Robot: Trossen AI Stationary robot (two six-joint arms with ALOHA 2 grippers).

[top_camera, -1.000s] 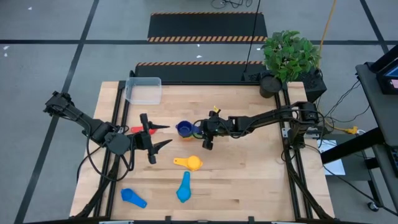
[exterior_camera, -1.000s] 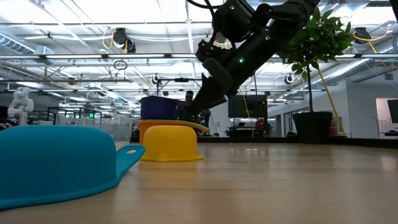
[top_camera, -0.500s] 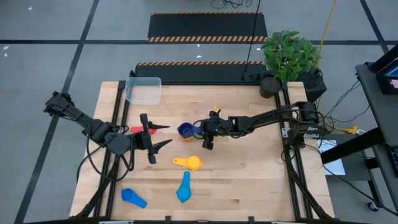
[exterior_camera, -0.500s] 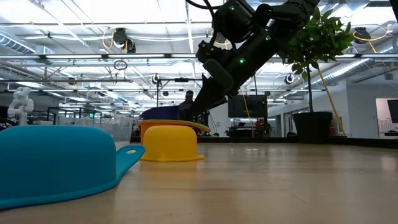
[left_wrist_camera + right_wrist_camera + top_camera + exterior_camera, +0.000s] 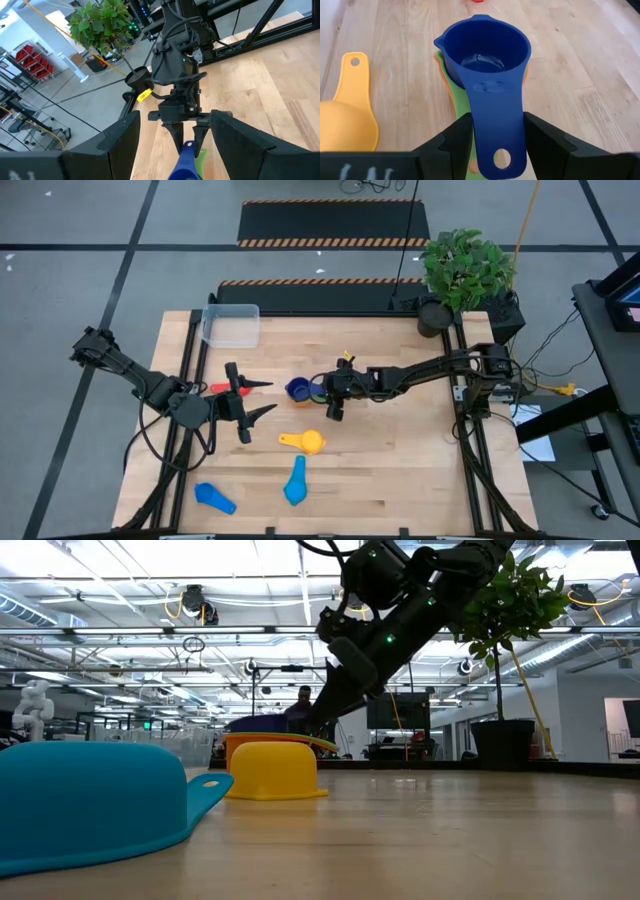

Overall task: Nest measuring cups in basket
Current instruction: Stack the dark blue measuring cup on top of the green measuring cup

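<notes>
Navy cup (image 5: 487,55) has sunk into green cup (image 5: 451,82).

My pincer (image 5: 497,142) sits with its two dark fingers on either side of the navy cup's (image 5: 487,60) handle, apart enough that bare gaps show along both edges. The navy cup rests upright inside a green cup (image 5: 454,82), with an orange rim (image 5: 438,61) peeking beneath. Just beside them the yellow cup (image 5: 345,120) lies on the wooden counter (image 5: 570,65).
</notes>
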